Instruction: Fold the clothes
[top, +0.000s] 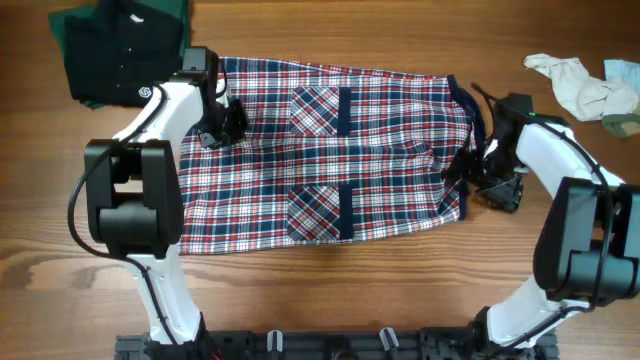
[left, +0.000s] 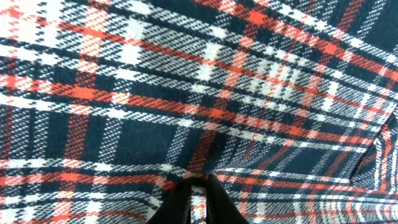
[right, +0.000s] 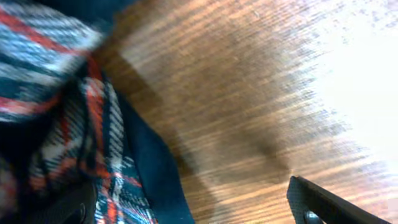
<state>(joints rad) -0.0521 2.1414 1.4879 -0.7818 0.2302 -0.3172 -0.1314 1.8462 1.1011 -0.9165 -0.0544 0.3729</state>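
Where the wooden bench (top: 330, 300) fills the overhead view, a large red, white and navy plaid shirt (top: 330, 160) lies spread across its middle. The shirt runs lengthwise from the left side toward the right, and its two patch pockets (top: 318, 110) face up. It is mostly flat, with light wrinkles, and no fold has been made in it yet.

The left end effector (top: 222, 122) sits on the shirt's left portion, toward the far edge of the bench. In its wrist view the two dark fingers meet at the tips and pinch a small ridge of plaid cloth between them.

The right end effector (top: 478, 166) sits at the shirt's right end, where the navy trim (right: 149, 168) borders bare wood. Its jaws stand wide apart and hold nothing. The wrist view there is blurred, but the hem seems to lie between the two fingers, nearer the left one.

A black garment (top: 110, 55) lies at the far-left corner. An off-white and pale green cloth (top: 585, 85) lies at the far-right corner. Both are apart from the shirt.

The step in hand looks like pulling the shirt's right end out straight and flat: one end is gripped, the other is not. The next move likely calls for the right jaws to close on the hem. After that, the right arm would need to pull the hem outward evenly, so the cloth smooths out without bunching.
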